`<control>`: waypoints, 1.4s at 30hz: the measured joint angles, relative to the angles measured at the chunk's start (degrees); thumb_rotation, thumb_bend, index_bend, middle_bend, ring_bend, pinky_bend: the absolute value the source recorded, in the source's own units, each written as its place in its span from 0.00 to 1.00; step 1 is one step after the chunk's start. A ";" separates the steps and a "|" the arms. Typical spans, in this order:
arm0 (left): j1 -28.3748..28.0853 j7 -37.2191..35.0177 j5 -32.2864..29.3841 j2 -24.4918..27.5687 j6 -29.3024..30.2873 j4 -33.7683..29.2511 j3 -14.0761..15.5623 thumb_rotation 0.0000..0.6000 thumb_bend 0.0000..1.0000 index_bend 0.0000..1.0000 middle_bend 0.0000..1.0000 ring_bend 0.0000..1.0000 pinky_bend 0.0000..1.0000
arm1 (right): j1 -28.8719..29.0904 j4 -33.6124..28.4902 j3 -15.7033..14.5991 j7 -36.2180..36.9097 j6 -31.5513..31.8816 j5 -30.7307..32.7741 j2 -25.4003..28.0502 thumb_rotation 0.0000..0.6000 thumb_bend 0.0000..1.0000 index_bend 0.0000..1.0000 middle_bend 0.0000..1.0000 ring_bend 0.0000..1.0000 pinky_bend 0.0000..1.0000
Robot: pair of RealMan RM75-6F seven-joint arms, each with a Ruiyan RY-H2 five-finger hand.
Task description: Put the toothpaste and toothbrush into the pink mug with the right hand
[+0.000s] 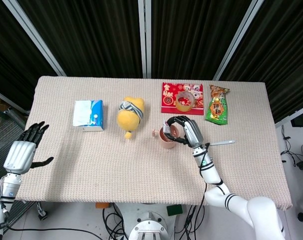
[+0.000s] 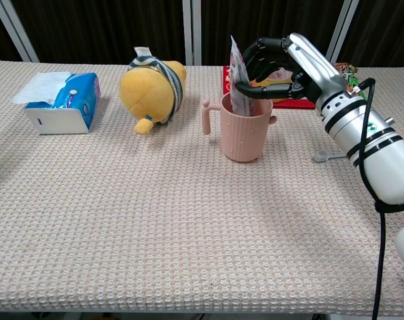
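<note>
The pink mug (image 2: 244,131) (image 1: 167,140) stands mid-table with its handle to the left. The toothpaste tube (image 2: 239,81) stands upright inside it, top end sticking out above the rim. My right hand (image 2: 282,63) (image 1: 184,129) is just above the mug and pinches the tube between thumb and fingers. The toothbrush (image 2: 337,156) (image 1: 221,143) lies flat on the cloth to the right of the mug. My left hand (image 1: 23,150) hovers open off the table's left edge, holding nothing.
A yellow plush toy (image 2: 153,88) lies left of the mug and a blue tissue pack (image 2: 61,101) further left. Behind the mug are a red packet (image 1: 182,96) with a tape roll (image 1: 184,101) on it and a green snack bag (image 1: 217,110).
</note>
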 measured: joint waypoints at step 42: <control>-0.07 -0.19 0.49 -0.11 0.09 -0.37 0.17 0.94 0.12 0.04 0.03 0.04 0.18 | -8.15 -28.72 -6.86 -53.24 -13.55 7.56 32.83 1.00 0.46 0.39 0.39 0.22 0.13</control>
